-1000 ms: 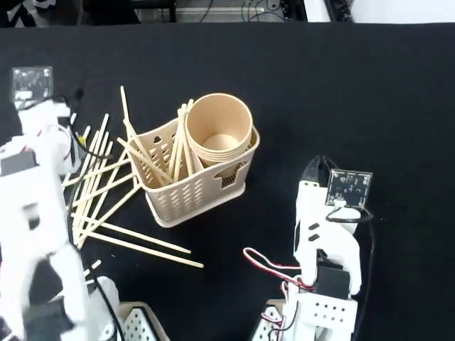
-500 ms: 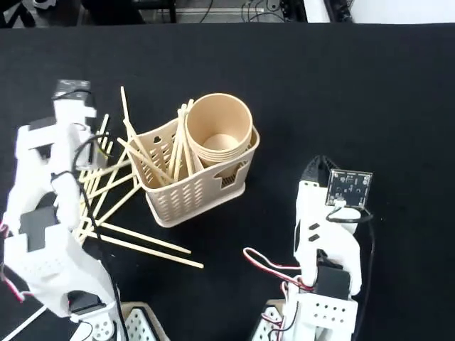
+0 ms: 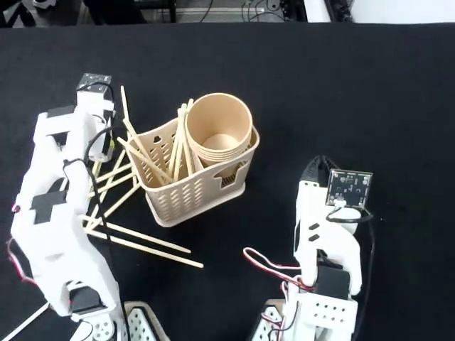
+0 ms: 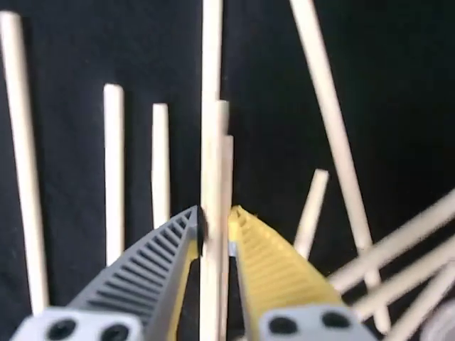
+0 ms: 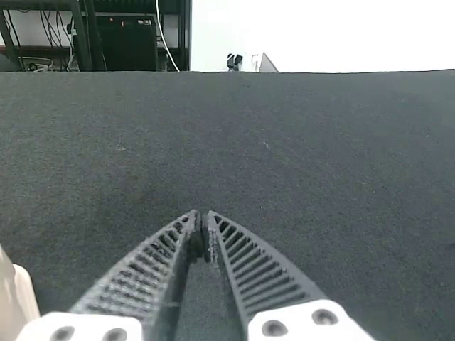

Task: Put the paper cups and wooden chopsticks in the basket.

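1. Near the middle of the black table [image 3: 355, 85]: a cream basket [image 3: 192, 195] with slotted plastic walls and two compartments.
2. In the compartment nearer the right arm: nested cups [image 3: 219, 124] of tan paper, upright, mouths open, rims well above the basket wall.
3. In the other compartment, just beside the cups: a bundle of chopsticks [image 3: 178, 149], pale wood, thin and round, leaning at mixed angles, several jutting past the rim.
4. On the table by the basket, on the left arm's side: more chopsticks, flat on the cloth and fanned out, some crossing one another. Two long ones a little apart from the fan, slanting toward the near edge.
5. Left gripper [image 4: 213, 217]: low over the fan, narrowed to a slim gap, one grey and one yellow ribbed finger pinching two chopsticks side by side. Other sticks to either side of the fingers, untouched.
6. Right gripper [image 5: 201, 220]: closed tight, dark ribbed tips meeting, holding nothing, raised over bare black cloth and well apart from the basket.
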